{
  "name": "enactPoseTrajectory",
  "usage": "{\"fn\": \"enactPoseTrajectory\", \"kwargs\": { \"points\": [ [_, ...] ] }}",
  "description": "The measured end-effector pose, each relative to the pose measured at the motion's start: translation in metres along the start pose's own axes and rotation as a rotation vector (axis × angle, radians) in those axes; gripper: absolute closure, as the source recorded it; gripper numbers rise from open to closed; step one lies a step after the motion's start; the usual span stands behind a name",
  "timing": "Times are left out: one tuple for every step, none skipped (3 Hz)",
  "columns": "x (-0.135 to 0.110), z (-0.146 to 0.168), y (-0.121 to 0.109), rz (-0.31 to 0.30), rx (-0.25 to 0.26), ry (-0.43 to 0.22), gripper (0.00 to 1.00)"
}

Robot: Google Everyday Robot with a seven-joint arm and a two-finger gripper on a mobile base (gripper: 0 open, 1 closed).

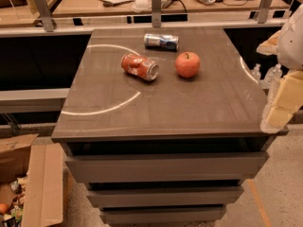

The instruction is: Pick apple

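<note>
The apple (187, 64) is round and orange-red with a small stem dimple on top. It stands on the grey-brown cabinet top (165, 108), right of centre towards the back. My gripper (280, 109) is at the right edge of the view, over the cabinet's right front corner. It is well to the right of the apple and nearer the front, and not touching it. Part of the arm (291, 41) shows above it.
A crushed orange-red soda can (139, 66) lies on its side just left of the apple. A blue-and-silver can (161, 41) lies behind them. Drawers are below the top. A cardboard box (28, 183) stands on the floor at left. Water bottles (265, 74) are at right.
</note>
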State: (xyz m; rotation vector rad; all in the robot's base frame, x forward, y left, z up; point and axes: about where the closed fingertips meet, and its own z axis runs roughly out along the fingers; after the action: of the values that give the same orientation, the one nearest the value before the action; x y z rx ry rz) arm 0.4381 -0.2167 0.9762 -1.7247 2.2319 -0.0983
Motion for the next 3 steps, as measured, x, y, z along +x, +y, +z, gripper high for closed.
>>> {"fn": "enactPoseTrajectory", "kwargs": {
  "points": [
    [0.000,0.000,0.000,0.000,0.000,0.000,0.00],
    [-0.012,0.009,-0.005,0.057,0.006,-0.062,0.00],
    [-0.059,0.069,-0.050,0.238,0.005,-0.289,0.00]
  ]
}}
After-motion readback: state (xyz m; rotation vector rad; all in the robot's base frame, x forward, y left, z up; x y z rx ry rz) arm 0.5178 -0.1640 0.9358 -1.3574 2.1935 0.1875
